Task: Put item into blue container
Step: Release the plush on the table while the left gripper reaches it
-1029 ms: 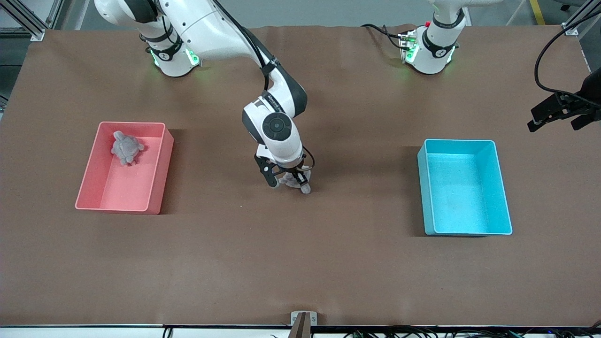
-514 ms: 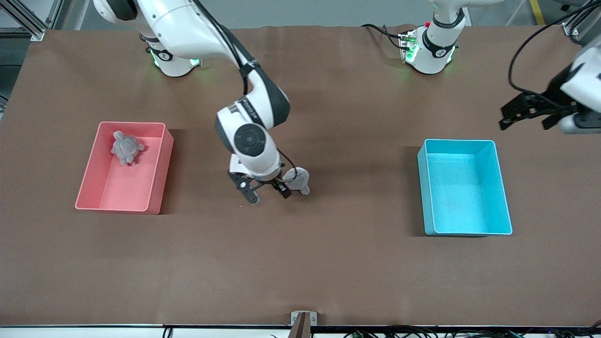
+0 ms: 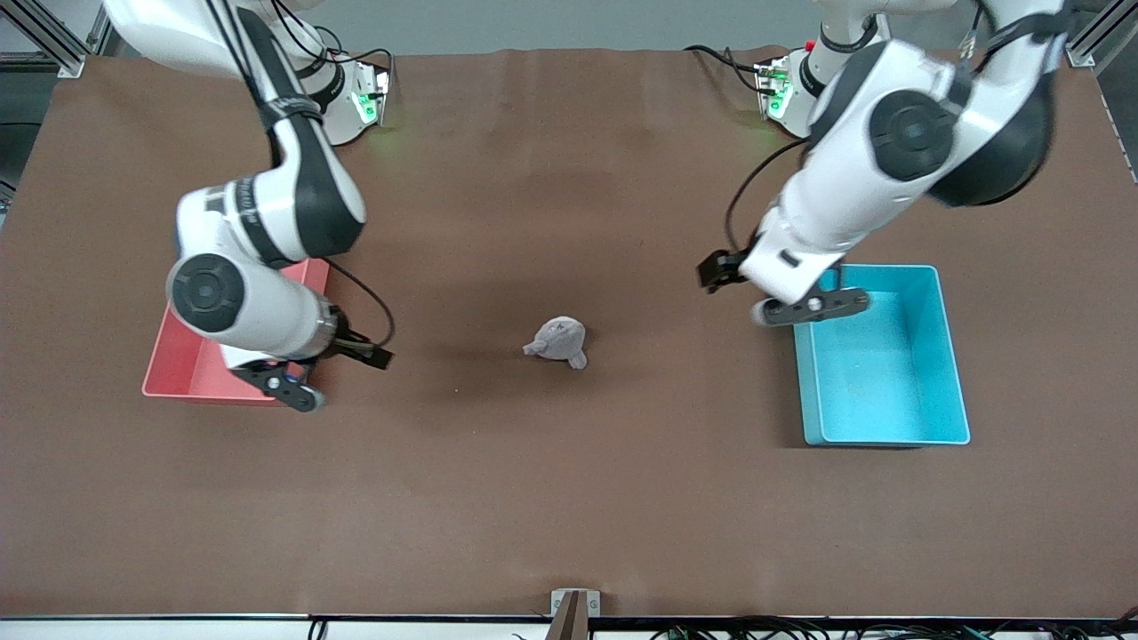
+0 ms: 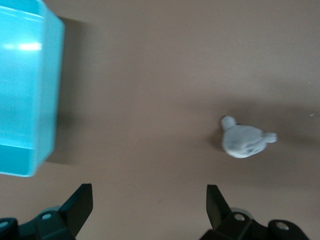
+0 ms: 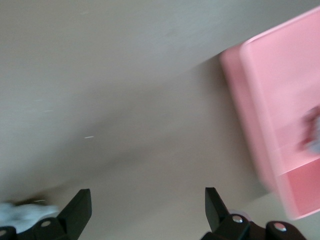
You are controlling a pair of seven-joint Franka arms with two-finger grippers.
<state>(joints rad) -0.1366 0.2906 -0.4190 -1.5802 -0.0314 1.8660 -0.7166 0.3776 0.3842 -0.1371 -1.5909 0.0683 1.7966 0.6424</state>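
The item, a small grey plush toy [image 3: 558, 341], lies loose on the brown table midway between the two bins; it also shows in the left wrist view as the plush toy [image 4: 245, 141]. The blue container [image 3: 880, 356] stands toward the left arm's end with nothing showing inside it, and its wall [image 4: 25, 90] shows in the left wrist view. My left gripper [image 3: 787, 302] hangs open over the table by the container's corner, nothing between its fingers [image 4: 80, 205]. My right gripper [image 3: 342, 380] is open and empty beside the pink bin.
A pink bin [image 3: 178, 373] at the right arm's end is largely covered by that arm. In the right wrist view the pink bin [image 5: 280, 115] holds a blurred grey thing [image 5: 314, 132]. Bare table lies between plush and container.
My right gripper let go of the plush and swung away to the pink bin. My left arm came in from the table's end to the blue container's corner.
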